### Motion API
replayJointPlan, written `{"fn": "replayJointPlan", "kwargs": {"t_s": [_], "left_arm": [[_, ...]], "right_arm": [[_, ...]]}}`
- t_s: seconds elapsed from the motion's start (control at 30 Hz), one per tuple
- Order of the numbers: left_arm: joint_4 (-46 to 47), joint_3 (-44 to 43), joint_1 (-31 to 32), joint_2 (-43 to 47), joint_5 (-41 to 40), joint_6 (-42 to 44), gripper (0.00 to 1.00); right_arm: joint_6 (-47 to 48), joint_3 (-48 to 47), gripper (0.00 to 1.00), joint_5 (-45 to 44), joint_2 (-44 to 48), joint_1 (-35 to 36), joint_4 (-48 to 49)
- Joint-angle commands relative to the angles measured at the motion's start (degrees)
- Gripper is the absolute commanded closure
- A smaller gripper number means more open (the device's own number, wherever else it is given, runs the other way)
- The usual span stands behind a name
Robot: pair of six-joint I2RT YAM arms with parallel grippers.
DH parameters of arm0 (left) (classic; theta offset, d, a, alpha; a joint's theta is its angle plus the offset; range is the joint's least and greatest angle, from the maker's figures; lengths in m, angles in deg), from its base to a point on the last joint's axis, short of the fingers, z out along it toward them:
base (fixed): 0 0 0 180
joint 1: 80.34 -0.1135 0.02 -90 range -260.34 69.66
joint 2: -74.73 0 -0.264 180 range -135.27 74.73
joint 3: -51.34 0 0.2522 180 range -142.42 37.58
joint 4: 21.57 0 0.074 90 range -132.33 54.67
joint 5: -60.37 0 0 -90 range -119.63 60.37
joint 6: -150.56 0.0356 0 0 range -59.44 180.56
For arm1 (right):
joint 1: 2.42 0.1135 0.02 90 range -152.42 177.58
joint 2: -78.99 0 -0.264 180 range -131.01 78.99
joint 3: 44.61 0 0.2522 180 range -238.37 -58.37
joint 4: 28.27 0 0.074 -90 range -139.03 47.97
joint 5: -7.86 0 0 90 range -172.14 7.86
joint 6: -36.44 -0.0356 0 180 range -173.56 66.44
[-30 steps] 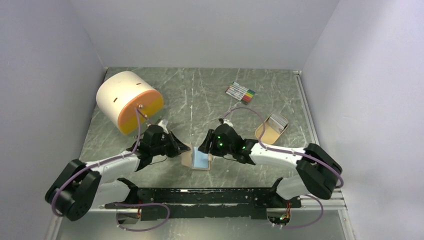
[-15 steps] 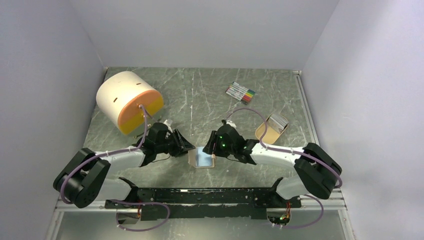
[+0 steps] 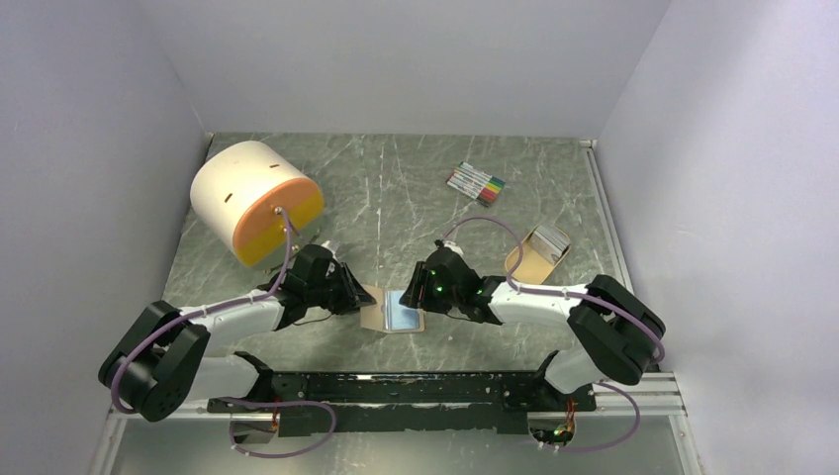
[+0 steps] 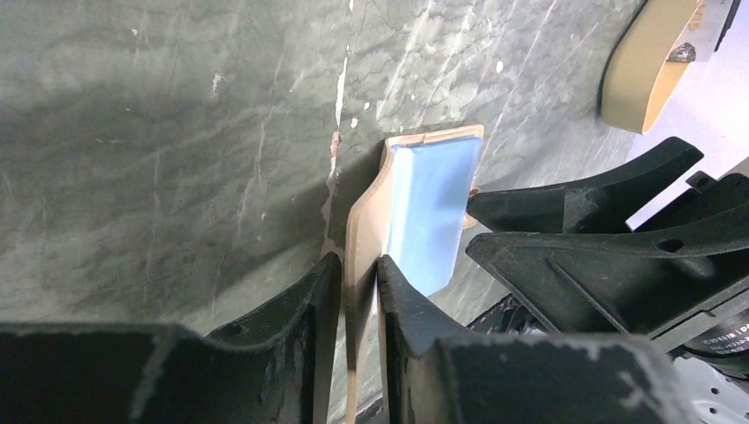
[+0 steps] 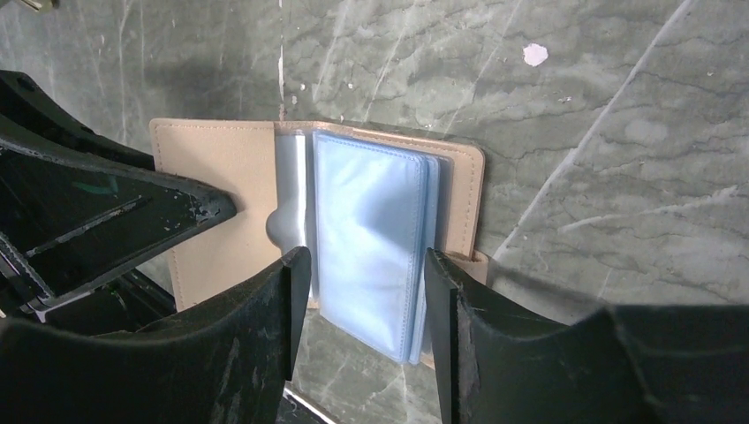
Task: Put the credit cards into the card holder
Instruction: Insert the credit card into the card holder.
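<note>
The card holder (image 3: 392, 311) lies open on the table between both grippers, tan cover to the left, pale blue sleeves (image 5: 371, 230) to the right. My left gripper (image 4: 358, 258) is shut on the upturned edge of the tan cover (image 4: 364, 225); from above it (image 3: 358, 297) sits at the holder's left side. Over the sleeves my right gripper (image 5: 366, 253) stands open, a finger on each side of the stack; from above it (image 3: 414, 295) is at the holder's right edge. The credit cards (image 3: 551, 237) are stacked in a tan tray at the right.
The tan open-topped tray (image 3: 524, 265) lies just behind the right forearm. A white and orange cylinder (image 3: 252, 198) lies on its side at the back left. A bundle of coloured marker pens (image 3: 476, 183) lies at the back middle. Walls close in three sides.
My left gripper let go of the cover, widened, then closed on its edge again. The holder now lies more open, its tan flap spread left. The right gripper has barely moved.
</note>
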Motion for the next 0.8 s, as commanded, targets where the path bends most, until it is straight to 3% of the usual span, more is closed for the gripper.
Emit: {"fn": "replayJointPlan", "kwargs": {"t_s": [0.0, 0.4, 0.77], "left_arm": [[-0.8, -1.4, 0.2, 0.6, -0.8, 1.6, 0.74], [0.4, -0.6, 0.2, 0.0, -0.4, 1.8, 0.82], [0.8, -0.7, 0.3, -0.4, -0.2, 1.7, 0.83]], "right_arm": [[-0.4, -0.4, 0.46, 0.4, -1.6, -0.2, 2.0], [-0.6, -0.9, 0.47, 2.3, -2.0, -0.1, 3.9], [0.3, -1.8, 0.47, 5.5, -3.3, 0.3, 4.8]]}}
